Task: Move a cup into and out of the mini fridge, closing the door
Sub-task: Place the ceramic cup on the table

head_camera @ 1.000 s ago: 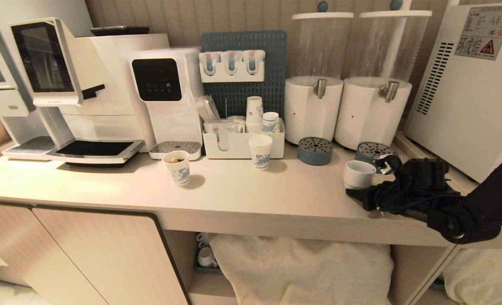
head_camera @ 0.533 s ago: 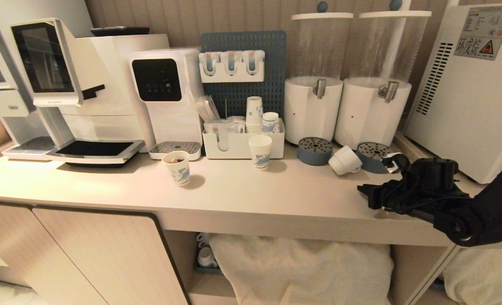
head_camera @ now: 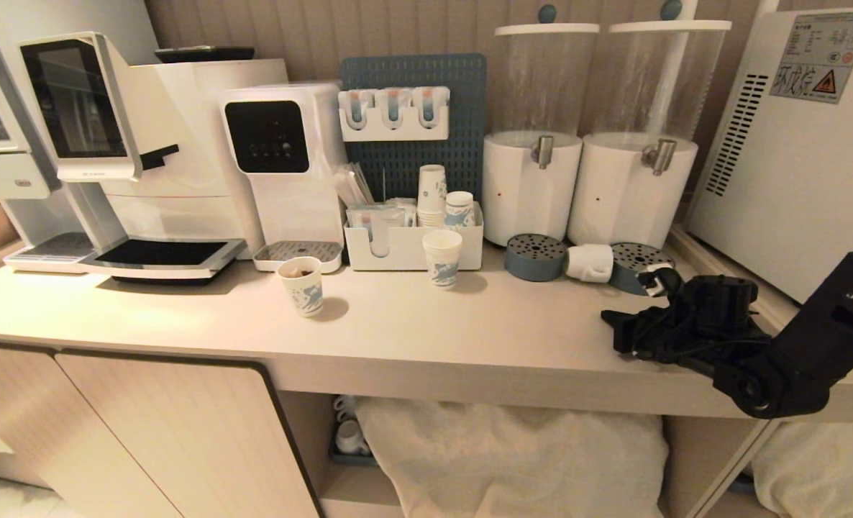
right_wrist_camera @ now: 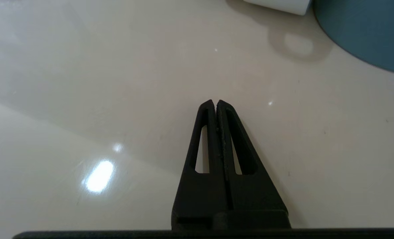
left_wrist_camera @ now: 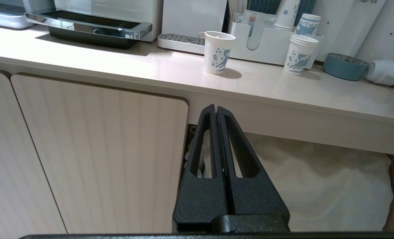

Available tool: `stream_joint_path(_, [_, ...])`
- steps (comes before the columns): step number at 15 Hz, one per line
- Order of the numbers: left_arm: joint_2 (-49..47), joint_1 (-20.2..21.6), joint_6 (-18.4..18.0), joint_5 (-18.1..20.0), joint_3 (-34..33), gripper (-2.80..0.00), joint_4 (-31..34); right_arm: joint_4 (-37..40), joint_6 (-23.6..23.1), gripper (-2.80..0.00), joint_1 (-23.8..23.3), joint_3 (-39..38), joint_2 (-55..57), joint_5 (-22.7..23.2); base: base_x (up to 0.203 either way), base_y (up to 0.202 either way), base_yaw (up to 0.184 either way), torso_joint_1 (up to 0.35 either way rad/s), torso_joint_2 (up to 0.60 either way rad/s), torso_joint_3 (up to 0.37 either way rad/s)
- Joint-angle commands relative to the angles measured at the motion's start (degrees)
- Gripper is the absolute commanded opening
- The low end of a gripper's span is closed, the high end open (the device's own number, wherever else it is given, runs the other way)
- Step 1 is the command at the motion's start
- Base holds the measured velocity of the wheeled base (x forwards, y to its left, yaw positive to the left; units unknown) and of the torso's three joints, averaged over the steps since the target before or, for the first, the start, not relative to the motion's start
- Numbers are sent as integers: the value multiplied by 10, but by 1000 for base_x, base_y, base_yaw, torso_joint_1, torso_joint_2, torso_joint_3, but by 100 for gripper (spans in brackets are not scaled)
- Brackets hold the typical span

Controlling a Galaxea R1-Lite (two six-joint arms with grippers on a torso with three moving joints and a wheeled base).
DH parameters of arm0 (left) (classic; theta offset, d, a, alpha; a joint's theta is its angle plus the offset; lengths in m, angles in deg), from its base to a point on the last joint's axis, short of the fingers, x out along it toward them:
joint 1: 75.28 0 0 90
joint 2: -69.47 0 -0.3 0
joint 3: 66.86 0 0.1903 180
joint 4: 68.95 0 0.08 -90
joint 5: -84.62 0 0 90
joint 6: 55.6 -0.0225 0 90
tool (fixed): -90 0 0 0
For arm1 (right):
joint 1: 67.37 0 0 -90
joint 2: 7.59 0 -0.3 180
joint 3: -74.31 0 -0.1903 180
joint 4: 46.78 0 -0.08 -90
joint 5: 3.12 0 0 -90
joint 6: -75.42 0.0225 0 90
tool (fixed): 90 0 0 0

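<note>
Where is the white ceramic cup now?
In the head view, the cup lies tipped on its side at the counter's right, between two blue drip trays, below the drink dispensers.

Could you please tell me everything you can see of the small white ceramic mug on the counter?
The small white ceramic mug is glossy and squat, and it lies tipped on its side on the pale counter. It rests between two round blue-grey perforated drip trays, below the white drink dispensers. Neither claw touches it; its handle and inside cannot be made out.
</note>
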Motion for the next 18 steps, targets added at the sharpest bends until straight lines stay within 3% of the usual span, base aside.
stream_joint_path(1, [3,0,1,0,-23,-280,-1,4,0,-280,0,1,13,0,0,0,0,0,0,0])
stream_joint_path(18, [3,0,1,0,-23,-280,-1,5,10,-280,-13,-114,-140,15,0,0,0,0,0,0])
